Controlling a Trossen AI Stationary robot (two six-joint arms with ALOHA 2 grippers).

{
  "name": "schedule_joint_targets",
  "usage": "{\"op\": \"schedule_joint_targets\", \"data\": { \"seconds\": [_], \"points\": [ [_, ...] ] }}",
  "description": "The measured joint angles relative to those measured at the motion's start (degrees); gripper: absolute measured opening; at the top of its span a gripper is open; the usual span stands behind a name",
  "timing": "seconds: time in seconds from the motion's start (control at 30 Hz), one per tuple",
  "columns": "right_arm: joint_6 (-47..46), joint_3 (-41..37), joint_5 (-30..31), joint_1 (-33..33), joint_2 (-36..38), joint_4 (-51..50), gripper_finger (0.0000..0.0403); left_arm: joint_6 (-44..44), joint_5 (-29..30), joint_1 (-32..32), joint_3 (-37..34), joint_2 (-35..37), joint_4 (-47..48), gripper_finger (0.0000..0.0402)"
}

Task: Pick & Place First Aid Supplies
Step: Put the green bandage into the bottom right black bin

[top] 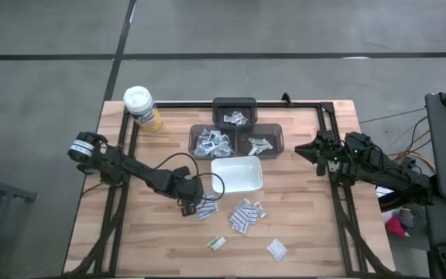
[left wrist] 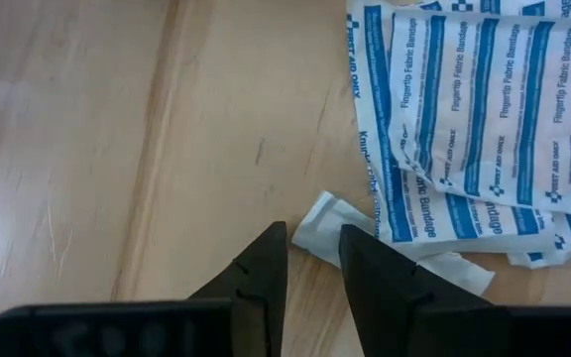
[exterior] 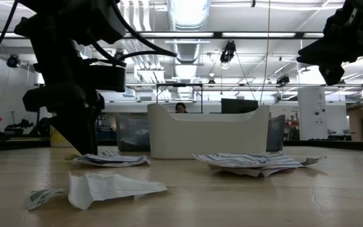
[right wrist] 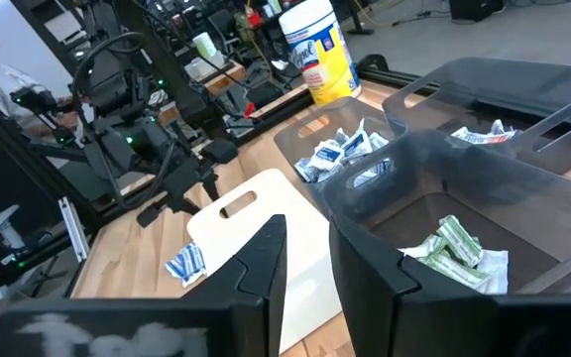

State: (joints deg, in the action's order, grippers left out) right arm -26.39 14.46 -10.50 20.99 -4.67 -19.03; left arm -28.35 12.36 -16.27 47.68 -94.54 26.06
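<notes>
First aid packets lie loose on the wooden table in front of the white tray (top: 238, 175): a blue-striped heap (top: 207, 209), a second heap (top: 246, 215), a greenish packet (top: 217, 243) and a white one (top: 276, 248). My left gripper (top: 192, 203) points steeply down at the left edge of the first heap. In the left wrist view its fingers (left wrist: 310, 236) stand narrowly open at the corner of a small white packet (left wrist: 327, 220), beside the blue-striped packets (left wrist: 474, 109). My right gripper (top: 302, 149) waits open and empty at the table's right edge, near the dark bins. My left gripper comes from above, slanting down, with one fingertip (left wrist: 357, 243) at the corner of the small white packet (left wrist: 315, 213), which lies flat on the table. Whether the fingertip touches it, I cannot tell.
Three dark bins (top: 235, 112) (top: 211, 141) (top: 260, 141) holding packets stand behind the tray. A yellow canister with a white lid (top: 142, 107) stands at the far left corner. A black frame (top: 327, 178) runs along the table's edges. People sit in the room beyond.
</notes>
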Motion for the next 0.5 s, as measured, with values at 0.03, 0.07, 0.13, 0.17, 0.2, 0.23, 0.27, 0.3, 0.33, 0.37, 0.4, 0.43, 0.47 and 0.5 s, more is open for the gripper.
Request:
{"op": "schedule_joint_targets", "data": {
  "seconds": [0.03, 0.07, 0.13, 0.17, 0.2, 0.23, 0.27, 0.3, 0.33, 0.37, 0.4, 0.43, 0.47, 0.5],
  "points": [
    [0.00, 0.00, 0.00, 0.00, 0.02, 0.00, 0.0080, -0.15, -0.04, 0.00, -0.01, 0.03, 0.02, 0.0094],
    [0.00, 0.00, 0.02, 0.02, 0.00, 0.00, 0.0082, -0.23, -0.05, 0.00, -0.04, 0.07, 0.02, 0.0094],
    [0.00, 0.00, 0.00, 0.00, 0.00, 0.00, 0.0084, -0.55, -0.09, 0.00, -0.04, 0.05, 0.09, 0.0093],
    [0.00, 0.00, 0.00, 0.00, 0.02, 0.00, 0.0085, -0.62, -0.13, 0.00, -0.04, 0.04, 0.11, 0.0091],
    [0.00, 0.00, 0.02, 0.01, 0.00, 0.00, 0.0086, -0.62, -0.18, 0.00, -0.07, 0.02, 0.16, 0.0088],
    [0.00, 0.00, 0.00, 0.00, 0.00, 0.00, 0.0087, -0.62, -0.26, 0.00, -0.09, 0.02, 0.25, 0.0084],
    [-0.02, 0.00, 0.01, 0.01, 0.00, 0.00, 0.0086, -0.62, -0.28, 0.00, -0.09, 0.01, 0.32, 0.0079],
    [0.00, 0.00, 0.00, 0.01, 0.01, 0.00, 0.0086, -0.62, -0.26, 0.01, -0.09, 0.00, 0.33, 0.0073],
    [-0.02, 0.00, 0.00, 0.01, 0.01, 0.00, 0.0084, -0.62, -0.26, 0.04, -0.09, -0.02, 0.37, 0.0066],
    [0.00, 0.00, 0.01, 0.00, 0.00, 0.00, 0.0083, -0.62, -0.24, 0.04, -0.11, -0.02, 0.42, 0.0058],
    [-0.01, 0.00, 0.00, 0.00, 0.01, 0.00, 0.0081, -0.64, -0.20, 0.04, -0.11, -0.04, 0.42, 0.0050],
    [-0.02, 0.00, 0.00, 0.00, 0.00, 0.00, 0.0079, -0.67, -0.13, 0.04, -0.11, -0.04, 0.44, 0.0042],
    [0.00, 0.00, 0.01, 0.00, 0.02, 0.00, 0.0077, -0.88, -0.06, 0.04, -0.12, -0.04, 0.44, 0.0034],
    [0.00, 0.00, 0.00, 0.00, 0.00, 0.00, 0.0075, -1.25, -0.02, 0.04, -0.14, -0.04, 0.41, 0.0026]
  ]
}}
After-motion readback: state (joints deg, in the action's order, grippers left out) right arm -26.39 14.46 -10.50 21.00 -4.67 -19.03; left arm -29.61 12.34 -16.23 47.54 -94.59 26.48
